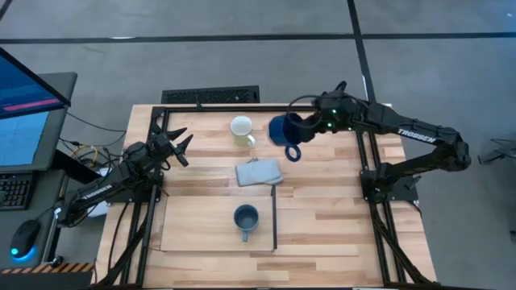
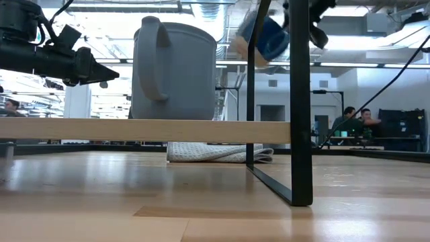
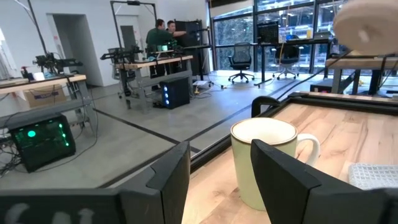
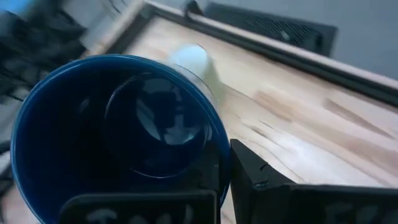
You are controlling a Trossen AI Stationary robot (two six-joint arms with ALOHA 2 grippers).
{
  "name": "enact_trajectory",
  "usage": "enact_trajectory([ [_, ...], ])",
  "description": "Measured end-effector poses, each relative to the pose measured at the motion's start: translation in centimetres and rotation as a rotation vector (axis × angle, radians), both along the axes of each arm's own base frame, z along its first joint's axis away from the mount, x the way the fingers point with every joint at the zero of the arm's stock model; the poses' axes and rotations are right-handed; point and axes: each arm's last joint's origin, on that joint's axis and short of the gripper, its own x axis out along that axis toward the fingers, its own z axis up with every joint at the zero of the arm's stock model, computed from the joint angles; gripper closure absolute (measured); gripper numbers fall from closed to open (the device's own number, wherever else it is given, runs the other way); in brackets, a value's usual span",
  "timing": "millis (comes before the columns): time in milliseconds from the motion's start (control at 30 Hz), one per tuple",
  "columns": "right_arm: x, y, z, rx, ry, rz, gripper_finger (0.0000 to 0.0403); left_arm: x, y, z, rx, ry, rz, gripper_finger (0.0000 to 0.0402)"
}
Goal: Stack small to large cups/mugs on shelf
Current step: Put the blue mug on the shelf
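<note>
High view: the shelf [image 1: 201, 225] lies nearest, a pale panel with a black strip along one edge, and the small grey-blue mug [image 1: 246, 218] stands upright on it, well apart from both hands. Beyond it a grey folded cloth [image 1: 259, 172] rests on the worktop [image 1: 322, 201]. The right hand [image 1: 305, 127] is clamped shut on the rim of the dark navy mug [image 1: 284, 132], which hangs tipped, handle down; the cream-white mug [image 1: 242, 129] stands just beside it, on the side away from the right arm. The left hand [image 1: 179, 145] waits at the worktop's left edge, fingers partly open, gripping nothing.

Low view: the shelf's edge crosses the foreground with the grey-blue mug on top; the navy mug is held tilted in the air, high behind it.

Left wrist view: the left hand's two parted fingers [image 3: 283, 177] frame the cream-white mug, which stands upright ahead of them, untouched.

Right wrist view: the navy mug's open mouth fills the picture, its rim pinched by the right hand; the cream-white mug shows past it on the worktop.
</note>
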Motion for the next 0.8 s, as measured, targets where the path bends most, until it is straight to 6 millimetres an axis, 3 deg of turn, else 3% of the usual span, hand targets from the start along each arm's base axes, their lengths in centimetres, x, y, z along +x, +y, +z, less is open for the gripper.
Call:
enact_trajectory([
  [267,3.5,0.4,-0.1,0.003,-0.122,0.104,0.0378,0.0,0.0,0.0,0.0,0.0,0.0,0.0239],
  [800,16.0,-1.5,-1.3,0.016,0.071,0.322,0.0378,0.0,0.0,0.0,0.034,0.031,0.004,0.0239],
])
